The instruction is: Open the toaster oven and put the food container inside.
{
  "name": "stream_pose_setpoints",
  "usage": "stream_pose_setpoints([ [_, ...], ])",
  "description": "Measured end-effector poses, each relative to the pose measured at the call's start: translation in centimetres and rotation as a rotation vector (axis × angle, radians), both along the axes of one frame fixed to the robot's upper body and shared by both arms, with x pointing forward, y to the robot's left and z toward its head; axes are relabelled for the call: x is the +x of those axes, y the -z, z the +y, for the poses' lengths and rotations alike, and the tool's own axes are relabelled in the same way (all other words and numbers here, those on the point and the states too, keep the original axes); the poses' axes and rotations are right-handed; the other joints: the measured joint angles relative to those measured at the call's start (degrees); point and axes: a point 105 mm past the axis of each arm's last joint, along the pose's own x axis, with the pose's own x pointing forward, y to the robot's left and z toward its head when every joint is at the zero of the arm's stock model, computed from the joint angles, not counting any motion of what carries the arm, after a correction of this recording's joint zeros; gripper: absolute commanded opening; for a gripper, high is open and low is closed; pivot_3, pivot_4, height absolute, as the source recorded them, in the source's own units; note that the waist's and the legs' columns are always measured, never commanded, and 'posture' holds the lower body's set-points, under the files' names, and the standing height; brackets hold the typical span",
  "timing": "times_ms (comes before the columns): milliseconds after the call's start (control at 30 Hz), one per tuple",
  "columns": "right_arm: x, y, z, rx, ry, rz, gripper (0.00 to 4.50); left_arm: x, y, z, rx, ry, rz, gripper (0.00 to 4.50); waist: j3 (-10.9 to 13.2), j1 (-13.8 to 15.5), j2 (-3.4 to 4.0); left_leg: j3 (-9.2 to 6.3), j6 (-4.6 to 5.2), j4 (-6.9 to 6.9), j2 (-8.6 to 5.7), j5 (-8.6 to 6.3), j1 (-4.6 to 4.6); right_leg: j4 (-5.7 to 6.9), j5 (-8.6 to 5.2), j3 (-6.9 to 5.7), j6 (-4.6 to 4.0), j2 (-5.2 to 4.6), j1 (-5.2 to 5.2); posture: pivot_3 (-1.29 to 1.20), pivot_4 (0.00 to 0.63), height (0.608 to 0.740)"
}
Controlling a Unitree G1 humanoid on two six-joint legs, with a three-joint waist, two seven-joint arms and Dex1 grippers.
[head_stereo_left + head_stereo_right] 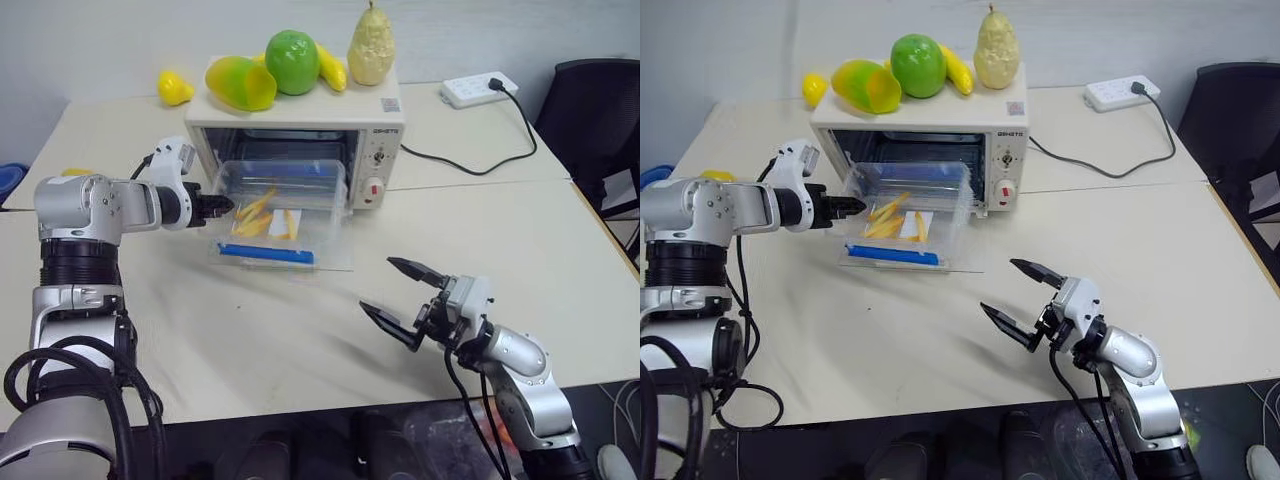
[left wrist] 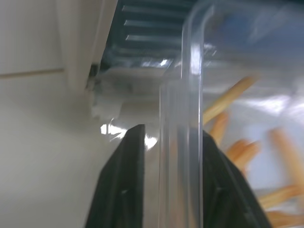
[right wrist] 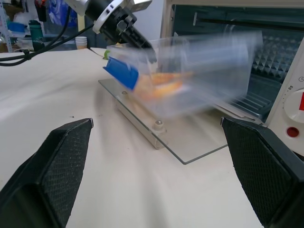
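Observation:
The toaster oven [image 1: 378,135] stands at the back of the table with its glass door [image 1: 335,262] dropped flat. The food container [image 1: 285,195], clear with orange strips and a blue clip [image 1: 265,254], rests tilted on the door, its far end inside the oven's mouth. My left gripper [image 1: 222,207] is at the container's left end. In the left wrist view the container's wall [image 2: 180,118] stands between the two fingers, with a small gap at one finger [image 2: 135,161]. Nearer the front edge, my right gripper [image 1: 377,284] hovers wide open and empty, facing the oven.
Toy fruit sits on the oven's top: a green apple [image 1: 291,60], a pale pear [image 1: 371,45], a banana [image 1: 332,68] and a mango [image 1: 240,83]. A yellow fruit [image 1: 174,87] lies behind. A power strip [image 1: 478,89] with its cable is back right, a black chair [image 1: 595,110] beyond.

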Motion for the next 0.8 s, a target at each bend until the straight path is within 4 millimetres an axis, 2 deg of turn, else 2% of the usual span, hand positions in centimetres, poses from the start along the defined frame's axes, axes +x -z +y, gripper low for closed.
stream_pose_setpoints([
  [133,-0.1,-0.3,0.1,0.000,0.003,0.005,4.50,-0.3,-2.8,0.7,-0.159,0.027,-0.095,1.82,0.0,-0.1,0.00,0.00,-0.01,-0.04,0.04,-0.01,-0.01,0.03,0.00,0.00,0.00,0.02,-0.03,0.00,0.150,0.740],
  [233,-0.2,-0.3,0.2,-0.014,-0.006,0.025,4.50,-1.5,-3.8,2.8,-0.158,0.057,-0.154,1.82,0.0,-0.7,0.01,0.01,-0.02,-0.11,0.04,-0.01,0.06,0.05,0.00,0.03,0.00,0.03,-0.03,0.00,0.150,0.740],
  [300,-0.3,-0.4,0.3,-0.025,-0.025,0.048,4.50,-2.8,-3.0,4.8,-0.101,0.080,-0.191,1.82,0.0,-0.8,0.05,-0.06,-0.09,-0.17,0.05,-0.06,0.19,0.06,0.00,0.12,-0.01,0.15,-0.03,0.00,0.150,0.740],
  [367,-0.2,-1.0,1.0,-0.035,-0.061,0.072,4.11,-4.3,-1.5,7.1,0.011,0.140,-0.265,1.42,0.0,-1.0,0.11,-0.10,-0.15,-0.18,0.13,-0.09,0.23,0.00,0.01,0.24,-0.07,0.26,-0.06,0.00,0.150,0.740],
  [433,0.0,-1.4,1.8,-0.070,-0.098,0.089,3.56,-5.9,0.8,8.1,0.120,0.231,-0.298,0.92,0.0,-0.5,0.13,-0.13,-0.18,-0.16,0.19,-0.11,0.22,-0.29,0.04,0.22,-0.21,0.30,-0.05,0.00,0.150,0.740],
  [533,0.4,-1.1,3.4,-0.129,-0.138,0.135,2.58,-7.9,3.3,6.5,0.180,0.434,-0.358,0.03,0.0,1.1,0.12,-0.42,-0.16,0.05,0.17,-0.12,-0.01,-0.42,0.10,0.31,-0.32,0.24,0.00,0.00,0.150,0.740],
  [633,1.8,-1.3,5.3,-0.165,-0.134,0.129,1.55,-8.2,4.6,3.8,0.213,0.551,-0.419,0.00,0.0,2.5,0.11,-0.47,-0.11,0.18,0.09,-0.10,-0.07,-0.43,0.18,0.30,-0.30,0.20,0.05,0.00,0.150,0.740],
  [767,3.9,-1.0,7.2,-0.203,-0.126,0.147,0.19,-7.4,6.1,-0.2,0.193,0.603,-0.485,0.00,0.0,2.5,0.09,-0.39,-0.08,0.18,0.05,-0.09,-0.08,-0.38,0.21,0.11,-0.26,0.25,0.00,0.00,0.150,0.740],
  [800,4.5,-0.9,7.5,-0.213,-0.115,0.150,0.04,-7.1,6.4,-1.0,0.192,0.600,-0.499,0.00,0.0,2.3,0.09,-0.35,-0.08,0.15,0.10,-0.10,-0.08,-0.35,0.21,0.02,-0.26,0.29,-0.03,0.00,0.150,0.740],
])
